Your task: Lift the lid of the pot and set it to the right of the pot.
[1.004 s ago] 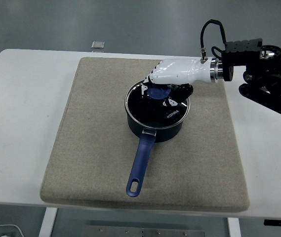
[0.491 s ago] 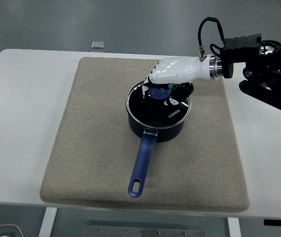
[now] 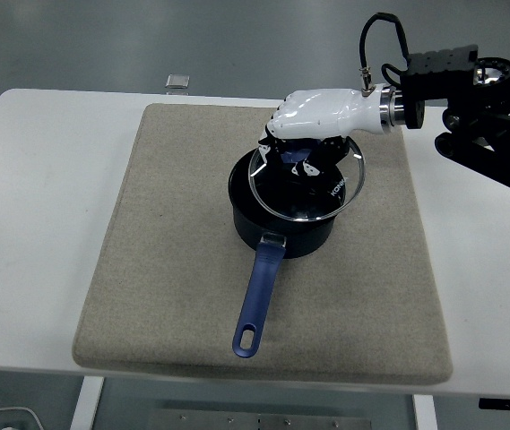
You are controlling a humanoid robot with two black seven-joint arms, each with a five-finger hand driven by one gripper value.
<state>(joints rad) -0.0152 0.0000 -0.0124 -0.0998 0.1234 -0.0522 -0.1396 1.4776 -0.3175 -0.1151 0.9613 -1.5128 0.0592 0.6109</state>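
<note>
Overhead, right robot hand (image 3: 313, 125) clasping glass lid (image 3: 306, 182), tilted above blue-handled pot (image 3: 277, 228), beige mat (image 3: 174, 233) bare around.

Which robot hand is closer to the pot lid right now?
Right. The right robot hand grips the lid by its knob, holding it tilted above the pot. The left robot hand is out of view.
</note>
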